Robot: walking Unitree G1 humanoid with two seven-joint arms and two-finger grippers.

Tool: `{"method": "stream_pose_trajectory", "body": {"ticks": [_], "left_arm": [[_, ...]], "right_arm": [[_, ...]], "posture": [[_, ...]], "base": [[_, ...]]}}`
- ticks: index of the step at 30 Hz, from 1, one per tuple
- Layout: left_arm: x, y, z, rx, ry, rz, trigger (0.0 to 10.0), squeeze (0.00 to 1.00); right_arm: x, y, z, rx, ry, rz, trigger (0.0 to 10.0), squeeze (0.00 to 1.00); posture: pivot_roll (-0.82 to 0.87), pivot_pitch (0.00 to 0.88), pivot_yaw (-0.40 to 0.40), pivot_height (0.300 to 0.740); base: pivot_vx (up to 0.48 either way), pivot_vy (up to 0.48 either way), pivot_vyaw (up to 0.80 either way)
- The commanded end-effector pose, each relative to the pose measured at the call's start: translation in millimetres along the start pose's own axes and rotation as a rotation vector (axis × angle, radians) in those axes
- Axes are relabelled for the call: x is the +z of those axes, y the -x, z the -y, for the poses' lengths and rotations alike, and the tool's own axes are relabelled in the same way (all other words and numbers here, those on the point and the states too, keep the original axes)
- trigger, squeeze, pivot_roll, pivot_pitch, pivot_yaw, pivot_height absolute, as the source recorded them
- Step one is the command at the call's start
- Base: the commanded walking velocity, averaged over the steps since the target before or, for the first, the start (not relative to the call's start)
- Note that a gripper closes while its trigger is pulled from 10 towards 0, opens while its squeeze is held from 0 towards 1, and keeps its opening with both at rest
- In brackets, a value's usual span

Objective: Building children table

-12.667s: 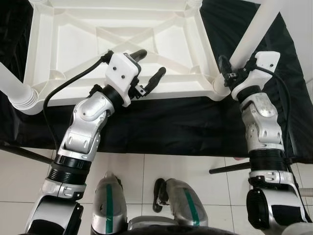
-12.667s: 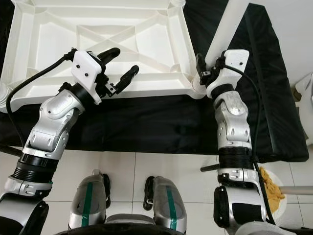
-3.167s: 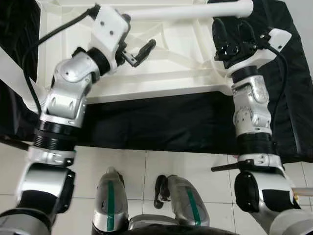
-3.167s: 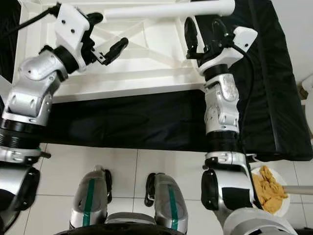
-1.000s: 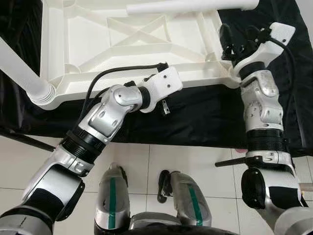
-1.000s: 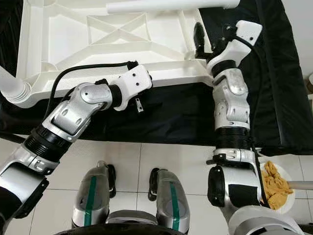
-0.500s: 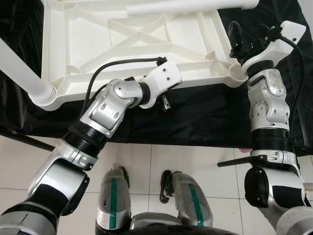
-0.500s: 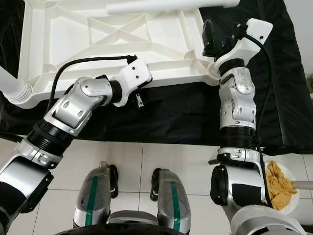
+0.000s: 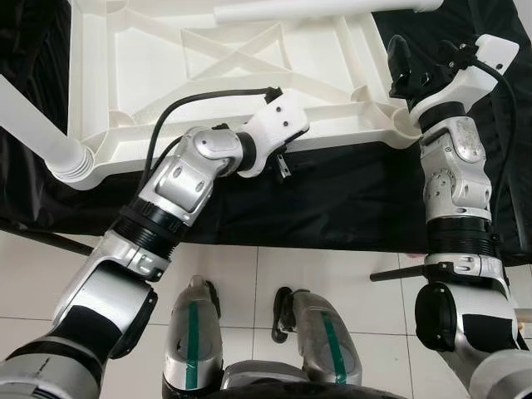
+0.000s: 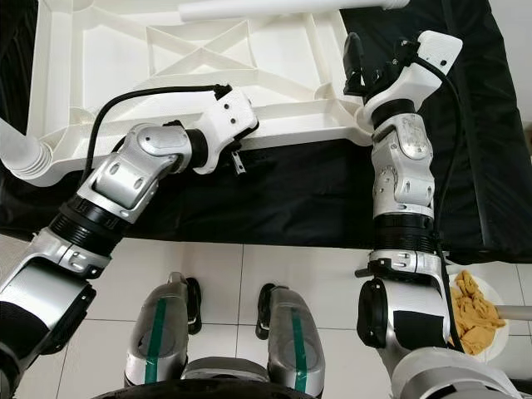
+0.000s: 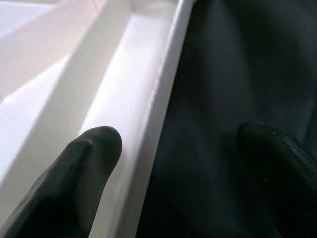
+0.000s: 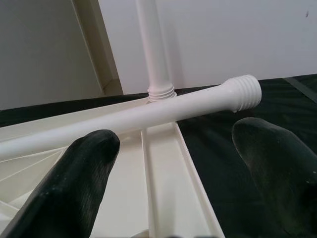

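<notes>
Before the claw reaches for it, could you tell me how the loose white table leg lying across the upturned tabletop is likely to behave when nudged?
The loose table leg is a round tube, so it would probably roll. It looks like hollow plastic, likely light and stiff. It lies across the ribs of the upturned tabletop, which may check it.

I can read no writing, label, brand, number or sign anywhere before me.
</notes>
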State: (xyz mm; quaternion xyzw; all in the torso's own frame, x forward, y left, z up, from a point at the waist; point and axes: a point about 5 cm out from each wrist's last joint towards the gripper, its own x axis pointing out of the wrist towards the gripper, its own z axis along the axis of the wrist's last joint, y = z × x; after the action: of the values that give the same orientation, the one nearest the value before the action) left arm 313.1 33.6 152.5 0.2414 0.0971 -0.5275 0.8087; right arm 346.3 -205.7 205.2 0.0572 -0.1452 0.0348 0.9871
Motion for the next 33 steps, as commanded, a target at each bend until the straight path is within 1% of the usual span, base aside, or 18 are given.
{"method": "stream_pose_trajectory", "body": {"ticks": [1,3,5,6,7,8,9,11,13,16,20,21,28,33], "left_arm": [[-5,-5.3,3.7,0.016,-0.031,-0.031,10.0,0.0],[-5,-5.3,3.7,0.016,-0.031,-0.031,10.0,0.0],[-6,-8.3,12.5,-0.038,-0.05,-0.036,10.0,0.0],[-6,-8.3,12.5,-0.038,-0.05,-0.036,10.0,0.0],[-6,-8.6,17.0,-0.069,-0.059,-0.036,10.0,0.0],[-6,-8.5,20.5,-0.092,-0.071,-0.035,10.0,0.0],[-6,-8.5,20.5,-0.092,-0.071,-0.035,10.0,0.0],[-5,-6.2,28.5,-0.147,-0.095,-0.022,10.0,0.0],[-5,-6.2,28.5,-0.147,-0.095,-0.022,10.0,0.0],[-2,-1.8,36.8,-0.209,-0.12,-0.001,10.0,0.0],[0,1.6,40.7,-0.24,-0.128,0.012,10.0,0.0],[2,5.7,44.0,-0.268,-0.133,0.027,10.0,0.0],[6,13.5,48.4,-0.302,-0.132,0.052,10.0,0.0],[5,22.9,53.0,-0.333,-0.16,0.05,10.0,0.0]], "right_arm": [[3,-3.7,3.1,-0.01,-0.007,-0.002,10.0,0.0],[3,-3.7,3.1,-0.01,-0.007,-0.002,10.0,0.0],[8,-8.5,5.7,-0.026,0.0,0.0,10.0,0.0],[8,-8.5,5.7,-0.026,0.0,0.0,10.0,0.0],[10,-10.4,7.5,-0.035,0.0,-0.001,10.0,0.0],[11,-11.7,9.0,-0.042,0.0,-0.003,10.0,0.0],[11,-11.7,9.0,-0.042,0.0,-0.003,10.0,0.0],[12,-14.5,12.0,-0.052,0.014,-0.013,10.0,0.0],[12,-14.5,12.0,-0.052,0.014,-0.013,10.0,0.0],[13,-19.0,16.6,-0.061,0.042,-0.026,10.0,0.0],[14,-21.5,18.0,-0.058,0.056,-0.027,10.0,0.0],[15,-23.4,16.8,-0.048,0.072,-0.022,10.0,0.0],[15,-25.9,14.4,-0.038,0.075,-0.018,10.0,0.0],[14,-29.5,12.1,-0.029,0.07,-0.025,10.0,0.0]], "posture": [[0.06,0.086,-0.041,0.74],[0.06,0.086,-0.041,0.74],[0.06,0.088,-0.04,0.74],[0.06,0.088,-0.04,0.74],[0.06,0.09,-0.04,0.74],[0.06,0.09,-0.04,0.74],[0.06,0.09,-0.04,0.74],[0.06,0.093,-0.041,0.74],[0.06,0.093,-0.041,0.74],[0.06,0.098,-0.044,0.74],[0.06,0.098,-0.046,0.74],[0.07,0.097,-0.048,0.74],[0.07,0.097,-0.049,0.74],[0.08,0.095,-0.057,0.74]], "base": [[0.0,0.0,0.0],[0.0,0.0,0.0],[0.0,0.0,0.0],[0.0,0.0,0.0],[0.0,0.0,0.0],[0.0,0.0,0.0],[0.0,0.0,0.0],[0.0,0.0,0.0],[0.0,0.0,0.0],[0.0,0.0,0.0],[0.0,0.0,0.0],[0.0,0.0,0.0],[0.0,0.0,0.0],[0.0,0.0,0.0]]}}
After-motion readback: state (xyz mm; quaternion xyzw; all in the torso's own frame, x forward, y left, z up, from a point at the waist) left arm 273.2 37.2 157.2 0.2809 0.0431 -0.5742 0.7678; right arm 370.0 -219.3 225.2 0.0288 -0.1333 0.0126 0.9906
